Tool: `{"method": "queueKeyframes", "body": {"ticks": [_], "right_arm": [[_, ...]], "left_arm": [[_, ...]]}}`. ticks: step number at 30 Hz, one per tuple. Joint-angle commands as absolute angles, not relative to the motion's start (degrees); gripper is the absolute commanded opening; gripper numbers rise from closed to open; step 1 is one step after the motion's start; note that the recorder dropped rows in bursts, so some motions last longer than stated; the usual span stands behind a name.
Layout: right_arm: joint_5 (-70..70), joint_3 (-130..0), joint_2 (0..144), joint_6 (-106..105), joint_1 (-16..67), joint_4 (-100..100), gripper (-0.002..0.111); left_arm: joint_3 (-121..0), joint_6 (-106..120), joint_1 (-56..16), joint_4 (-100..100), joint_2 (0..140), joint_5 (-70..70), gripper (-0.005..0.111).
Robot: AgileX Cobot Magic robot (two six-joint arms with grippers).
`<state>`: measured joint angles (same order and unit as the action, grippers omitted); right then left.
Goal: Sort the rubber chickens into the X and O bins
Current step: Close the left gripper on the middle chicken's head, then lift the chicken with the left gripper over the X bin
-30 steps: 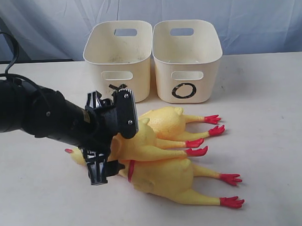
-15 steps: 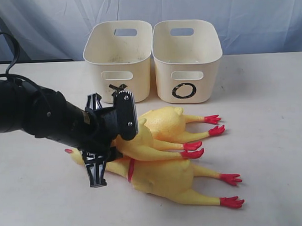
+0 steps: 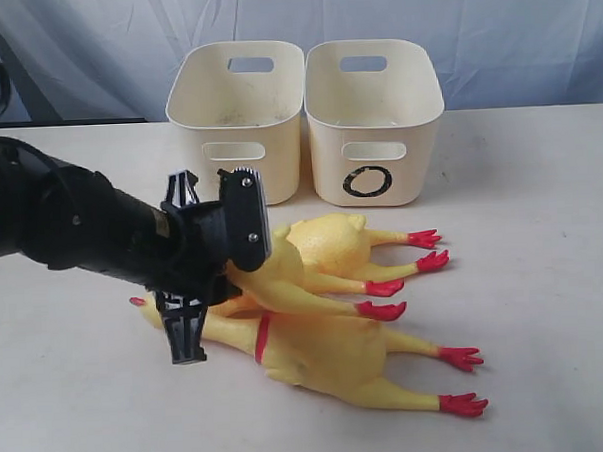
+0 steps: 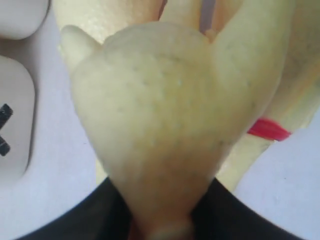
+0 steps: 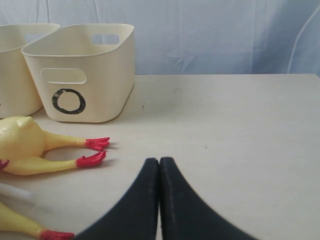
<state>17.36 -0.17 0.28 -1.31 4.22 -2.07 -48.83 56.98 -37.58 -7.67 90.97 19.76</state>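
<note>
Three yellow rubber chickens lie together in front of the bins. My left gripper (image 3: pixel 227 277) is closing on the neck end of a smaller chicken (image 3: pixel 284 279), whose body fills the left wrist view (image 4: pixel 160 110) between the black fingers (image 4: pixel 90 220). A large chicken (image 3: pixel 332 353) with a red neck band lies in front of it, and another chicken (image 3: pixel 332 240) lies behind. The X bin (image 3: pixel 237 114) and the O bin (image 3: pixel 374 113) stand side by side at the back; the gripper partly hides the X mark. My right gripper (image 5: pixel 159 161) is shut and empty, well above the table.
In the right wrist view the O bin (image 5: pixel 82 75) stands far left, with two red chicken feet (image 5: pixel 92 151) in front of it. Pale cloth hangs behind the table. Bare tabletop (image 3: pixel 544 275) stretches to the right of the chickens.
My left gripper's jaws are closing on the smaller chicken and have drawn slightly up. The chicken's legs slid a little left. The right gripper has not moved.
</note>
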Motion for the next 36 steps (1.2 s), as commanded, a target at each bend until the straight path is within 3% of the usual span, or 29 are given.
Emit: {"method": "queueKeyframes", "body": {"ticks": [1, 8, 22, 29, 36], "right_arm": [[16.67, 0.0, 0.0, -1.46, 4.02, -1.97, 0.0], [16.67, 0.0, 0.0, -1.46, 4.02, -1.97, 0.0], [16.67, 0.0, 0.0, -1.46, 4.02, -2.24, 0.0], [16.67, 0.0, 0.0, -1.46, 4.02, -2.24, 0.0], [16.67, 0.0, 0.0, -1.46, 4.02, -2.24, 0.0]], "left_arm": [[-49.02, 56.8, -37.86, -6.75, 86.87, 19.36, 0.0], [-49.02, 56.52, -37.86, -6.97, 81.3, 14.64, 0.0], [-49.02, 44.12, -34.78, -21.93, 81.58, -30.23, 0.0], [-49.15, 30.41, -31.27, -21.37, 86.47, -40.16, 0.0], [-55.24, 20.69, -28.52, -17.02, 95.2, -41.09, 0.0]]}}
